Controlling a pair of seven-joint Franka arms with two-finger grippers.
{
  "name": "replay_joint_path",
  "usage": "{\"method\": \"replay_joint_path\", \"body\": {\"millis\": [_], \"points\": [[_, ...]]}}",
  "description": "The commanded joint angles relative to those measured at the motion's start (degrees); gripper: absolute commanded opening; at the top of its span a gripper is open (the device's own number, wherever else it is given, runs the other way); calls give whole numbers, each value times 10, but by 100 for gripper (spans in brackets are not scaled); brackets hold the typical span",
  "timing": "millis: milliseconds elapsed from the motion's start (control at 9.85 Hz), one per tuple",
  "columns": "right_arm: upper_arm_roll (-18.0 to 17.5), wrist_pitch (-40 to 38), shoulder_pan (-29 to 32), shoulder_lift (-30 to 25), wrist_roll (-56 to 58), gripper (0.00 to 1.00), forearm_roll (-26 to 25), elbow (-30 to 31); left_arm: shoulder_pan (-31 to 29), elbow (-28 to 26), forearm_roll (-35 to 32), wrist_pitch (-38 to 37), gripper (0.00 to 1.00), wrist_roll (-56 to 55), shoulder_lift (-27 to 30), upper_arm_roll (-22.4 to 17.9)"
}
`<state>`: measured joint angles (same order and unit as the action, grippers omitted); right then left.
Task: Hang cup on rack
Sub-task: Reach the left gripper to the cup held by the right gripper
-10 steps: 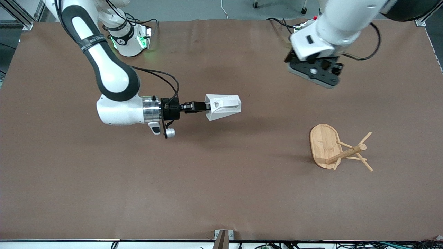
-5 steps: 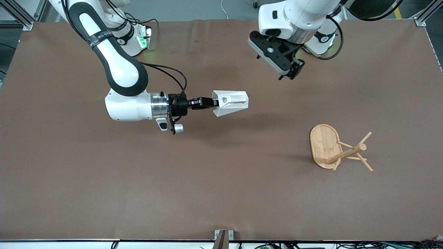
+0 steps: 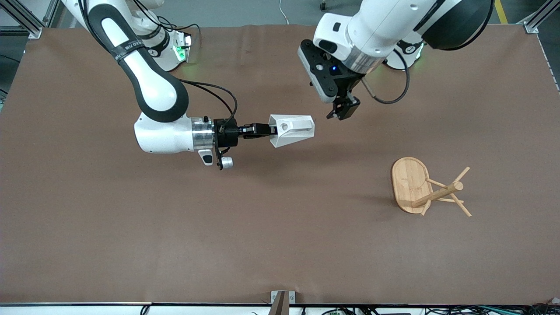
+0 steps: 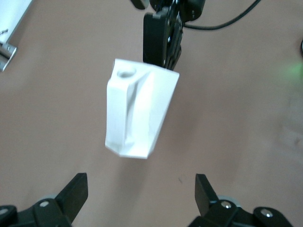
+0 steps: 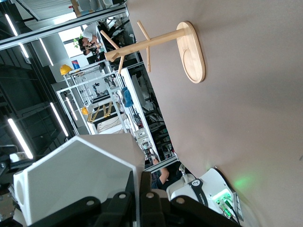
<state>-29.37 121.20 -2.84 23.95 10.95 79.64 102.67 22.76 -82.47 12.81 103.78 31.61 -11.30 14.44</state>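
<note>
Table (image 3: pixel 131 245): a flat surface covered by a matte brown sheet, faintly creased, with aluminium frame corners at its edges and a small bracket (image 3: pixel 282 301) at the edge nearest the front camera.

Right pincer (image 3: pixel 267 130), held level over the table's middle, is clamped on the mouth rim of the small white faceted matte cup (image 3: pixel 292 130), which lies sideways in the air, its round handle hole facing up.

Left pincer (image 3: pixel 342 110) hangs over the table just beside the cup's base, toward the left arm's end; its fingers (image 4: pixel 75 191) stand wide apart and hold nothing.

The light bamboo rack (image 3: pixel 426 188), with oval base, round post and thin angled pegs, stands on the table toward the left arm's end, nearer the front camera than the cup and well apart from it.

The right wrist view shows a workshop room with strip lights (image 5: pixel 19 137), metal shelving and yellow helmets (image 5: pixel 65 69).
</note>
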Motion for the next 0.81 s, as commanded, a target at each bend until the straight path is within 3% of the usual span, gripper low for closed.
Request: {"method": "replay_joint_path", "body": {"millis": [0,711], "points": [[-17,18,6,-7,11,0,17,7,-1,-36,21,49,100,28,-14,1],[-26,26,6,-28,43,0,17,13,-1,-43,35,67,100,95,-42,2]]}}
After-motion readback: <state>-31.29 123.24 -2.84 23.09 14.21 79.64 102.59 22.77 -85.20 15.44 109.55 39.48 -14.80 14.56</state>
